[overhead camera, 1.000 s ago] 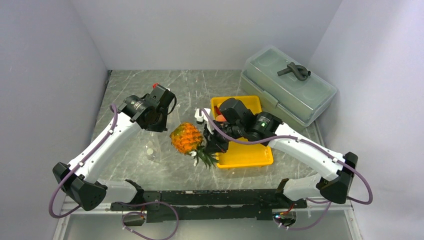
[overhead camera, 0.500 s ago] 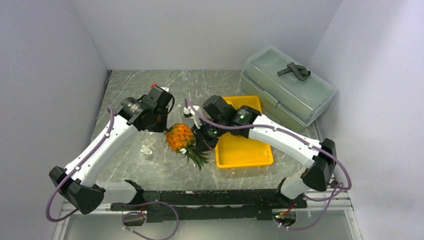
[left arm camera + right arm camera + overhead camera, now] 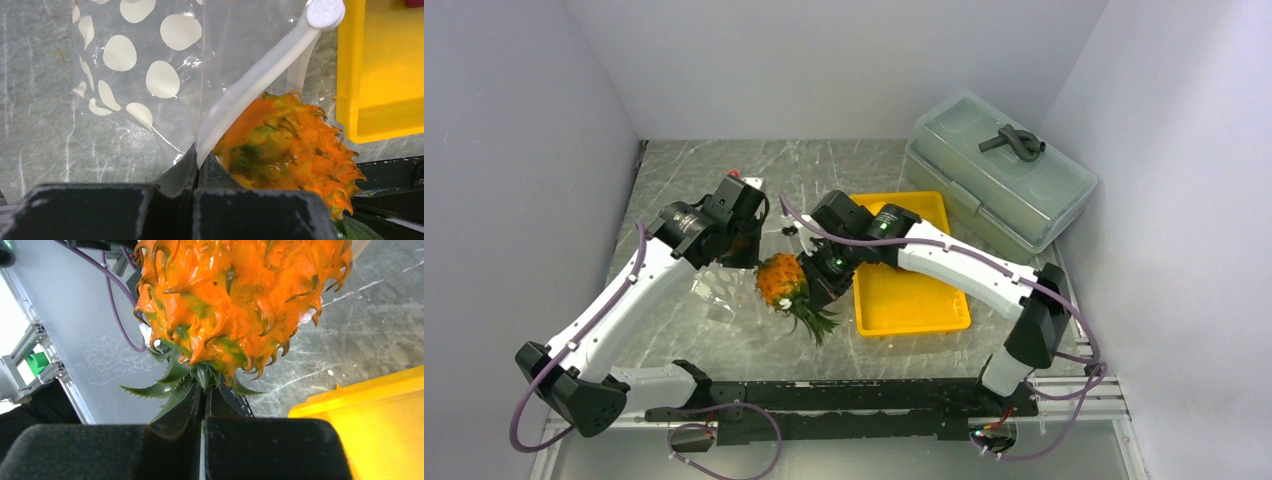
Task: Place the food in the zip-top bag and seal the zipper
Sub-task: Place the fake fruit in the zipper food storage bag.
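Marbled grey table (image 3: 684, 170) between white walls, lidded box (image 3: 999, 170) at far right. Next in size, yellow tray (image 3: 914, 300), just right of the right gripper (image 3: 204, 395). Looks early in the task: nothing visible inside the zip-top bag (image 3: 130, 65), zipper (image 3: 260, 75) unsealed, loading and sealing both left to do. Holds the bag's mouth with the left gripper (image 3: 197, 157), fingers (image 3: 180, 167) pressed together on the zipper strip. Grips the pineapple (image 3: 235, 305) by its green crown, right fingers pinched on the leaves. Fruit body just beyond those fingertips, seemingly touching the zipper beside the left fingers, not yet inside.
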### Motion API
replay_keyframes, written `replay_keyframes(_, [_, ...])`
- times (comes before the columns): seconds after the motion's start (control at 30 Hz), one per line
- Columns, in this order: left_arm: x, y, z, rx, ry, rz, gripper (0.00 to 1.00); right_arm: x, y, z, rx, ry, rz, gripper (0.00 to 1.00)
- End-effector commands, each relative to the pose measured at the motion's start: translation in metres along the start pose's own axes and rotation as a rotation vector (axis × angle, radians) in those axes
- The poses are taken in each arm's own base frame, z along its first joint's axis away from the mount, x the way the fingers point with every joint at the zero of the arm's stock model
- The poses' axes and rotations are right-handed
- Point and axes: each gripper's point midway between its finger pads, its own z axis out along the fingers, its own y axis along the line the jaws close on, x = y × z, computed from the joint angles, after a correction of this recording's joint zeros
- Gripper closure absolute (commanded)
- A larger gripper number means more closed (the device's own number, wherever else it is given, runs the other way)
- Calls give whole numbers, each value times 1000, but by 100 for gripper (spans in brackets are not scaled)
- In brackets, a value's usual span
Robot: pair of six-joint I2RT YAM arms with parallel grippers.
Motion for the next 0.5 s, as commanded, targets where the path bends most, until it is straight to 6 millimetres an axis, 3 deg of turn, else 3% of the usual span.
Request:
replay_keyframes(0.0, [-5, -8, -3, 50, -35, -15, 100, -26, 11, -3, 0, -46, 7, 100])
replay_keyframes(0.47, [-4, -1, -6, 31, -57, -10, 100, -19, 18, 25, -65, 91, 26, 100])
